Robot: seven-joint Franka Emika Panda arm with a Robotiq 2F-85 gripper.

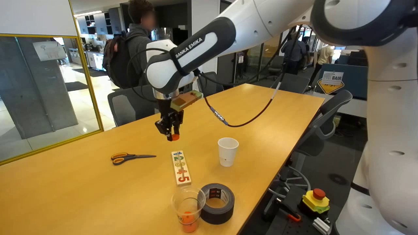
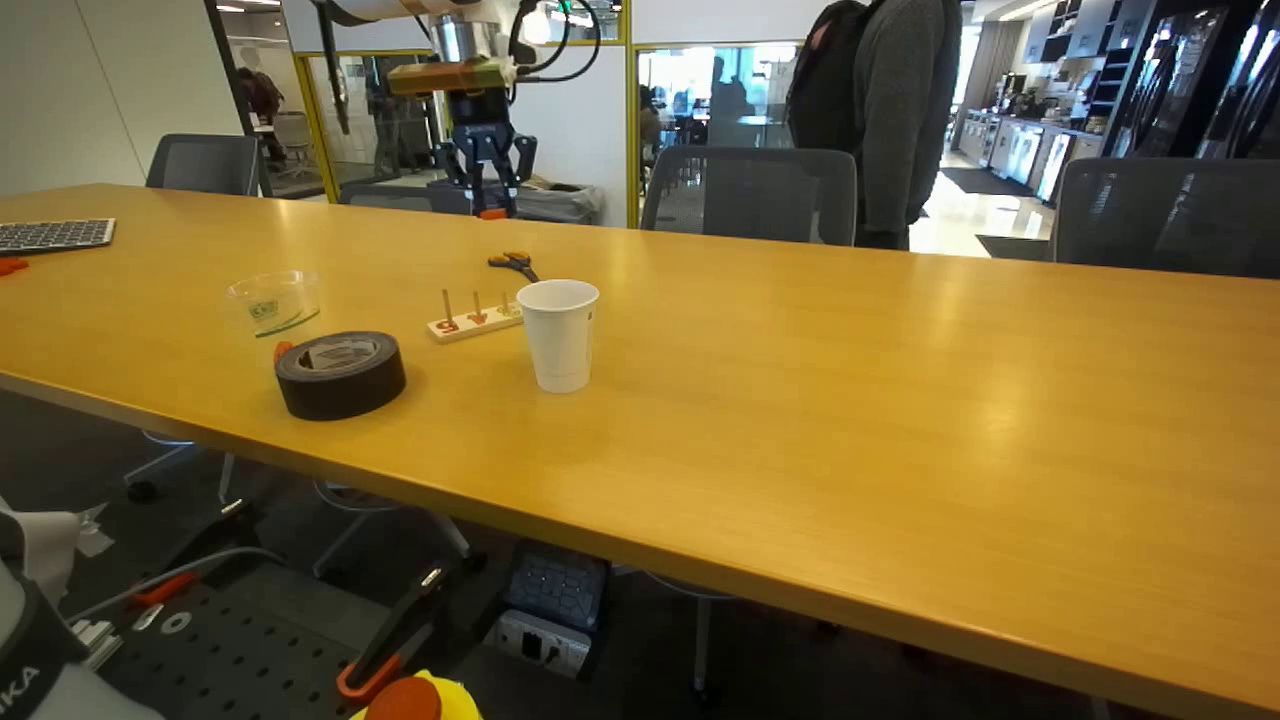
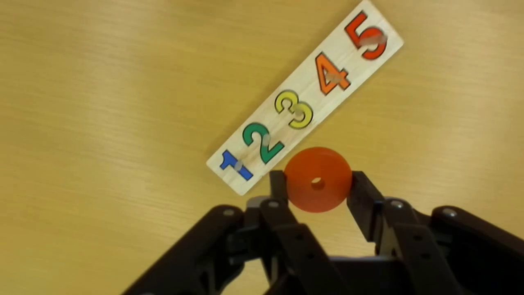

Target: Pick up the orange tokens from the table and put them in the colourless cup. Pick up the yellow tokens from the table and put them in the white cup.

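Observation:
My gripper (image 3: 317,184) is shut on an orange token (image 3: 315,164), a round disc with a centre hole, held by its edges. In both exterior views the gripper (image 1: 172,133) (image 2: 490,200) holds the token above the table, beyond the numbered board. The colourless cup (image 1: 178,199) stands near the table's front with orange tokens (image 1: 188,222) seen through its wall. It also shows in an exterior view (image 2: 275,300), faintly, with a bit of orange at its base. The white cup (image 1: 228,152) (image 2: 558,340) stands upright; its inside is hidden. No yellow tokens are in view.
A wooden board with numbers and short pegs (image 1: 180,166) (image 3: 305,98) lies below the gripper. A black tape roll (image 1: 217,213) (image 2: 340,385) sits beside the colourless cup. Orange-handled scissors (image 1: 130,157) lie farther off. A keyboard (image 2: 55,234) and orange pieces (image 2: 10,266) lie at the table's far end.

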